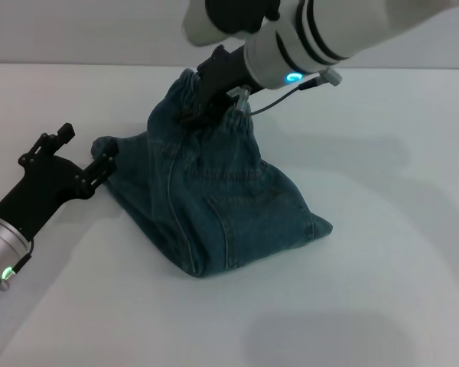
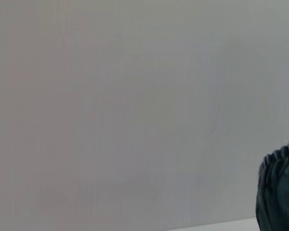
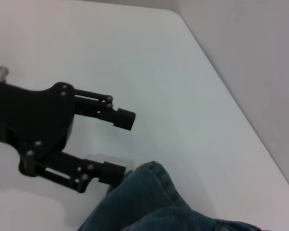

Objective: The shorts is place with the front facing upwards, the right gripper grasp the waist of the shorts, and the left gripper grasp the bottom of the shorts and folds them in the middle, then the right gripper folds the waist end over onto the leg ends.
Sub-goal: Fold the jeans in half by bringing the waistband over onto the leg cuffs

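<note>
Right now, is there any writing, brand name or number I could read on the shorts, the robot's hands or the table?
None: no readable text on the shorts, the left hand, the right hand or the table.

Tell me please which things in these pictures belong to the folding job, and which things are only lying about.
Belonging to the job:
- the shorts, bunched on the table, waist end lifted
- the right gripper, part open at the waist
- the left gripper, open, beside the shorts' edge

Only lying about:
- nothing else; only the white table underneath
</note>
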